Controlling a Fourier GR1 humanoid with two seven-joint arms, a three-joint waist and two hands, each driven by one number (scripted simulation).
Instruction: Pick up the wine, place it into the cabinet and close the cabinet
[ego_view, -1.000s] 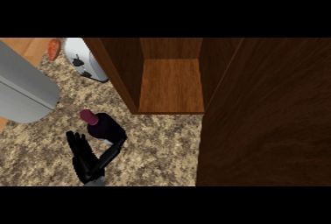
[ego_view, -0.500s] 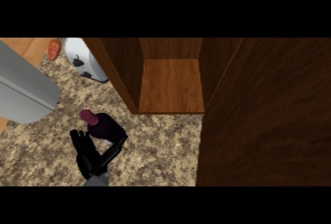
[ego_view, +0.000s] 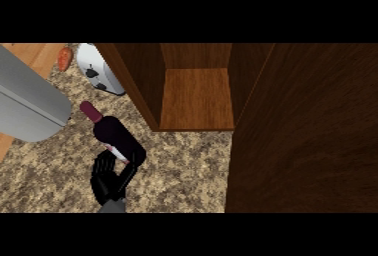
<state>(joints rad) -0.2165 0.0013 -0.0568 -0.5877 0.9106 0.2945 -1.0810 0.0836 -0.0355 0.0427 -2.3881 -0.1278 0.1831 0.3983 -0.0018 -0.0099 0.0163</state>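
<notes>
The wine (ego_view: 112, 134) is off to the left of the open cabinet (ego_view: 196, 97), on the speckled bench (ego_view: 184, 170), with the left hand (ego_view: 109, 177) at its base, fingers beside it. Picking up, placing inside and closing the cabinet remain.

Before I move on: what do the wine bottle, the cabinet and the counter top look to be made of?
Wine bottle: likely dark glass, near black, with a dull red cap. Cabinet: wood, brown with visible grain, matte. Counter top: looks like granite or similar stone, speckled tan and brown. The left hand lies at the bottle's base.
</notes>
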